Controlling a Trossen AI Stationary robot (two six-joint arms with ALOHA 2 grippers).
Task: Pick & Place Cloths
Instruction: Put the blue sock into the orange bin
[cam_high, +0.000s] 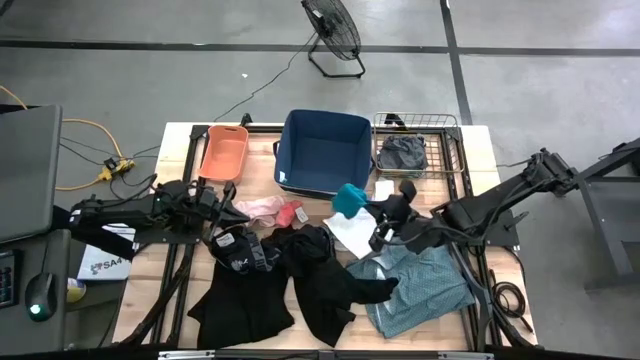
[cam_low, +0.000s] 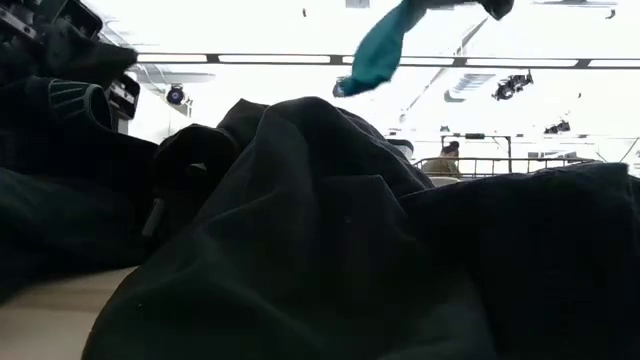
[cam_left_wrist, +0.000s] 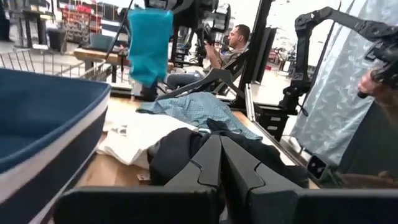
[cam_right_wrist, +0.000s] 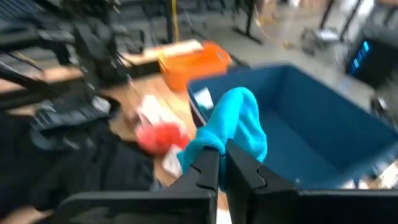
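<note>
Right wrist view showed the teal cloth (cam_right_wrist: 231, 127) pinched by one edge in the right hand (cam_right_wrist: 222, 163), the rest of it hanging loose in the air near the front rim of the navy bin (cam_right_wrist: 323, 118), not yet over its hollow. From above, the same cloth (cam_high: 349, 199) hung between that bin (cam_high: 322, 150) and the white cloth (cam_high: 352, 233) lying on the desk (cam_high: 478, 150).

The grip looked thin, so the cloth could slip free and land on the desk or drape over the rim. If let go too soon, it would likely catch on the bin's wall and slide back out.

Around it lay the other cloths: the large black garments (cam_high: 300, 280), the teal-grey shirt (cam_high: 420, 285), the pink piece (cam_high: 258, 207) and the red piece (cam_high: 291, 214). A low pass of the arm could snag and drag these.

Farther off, the left hand (cam_left_wrist: 219, 163) moved with its fingers pressed together and empty, well above the black pile near the orange bin (cam_high: 223, 151). Both arms reaching toward the middle could crowd each other.
</note>
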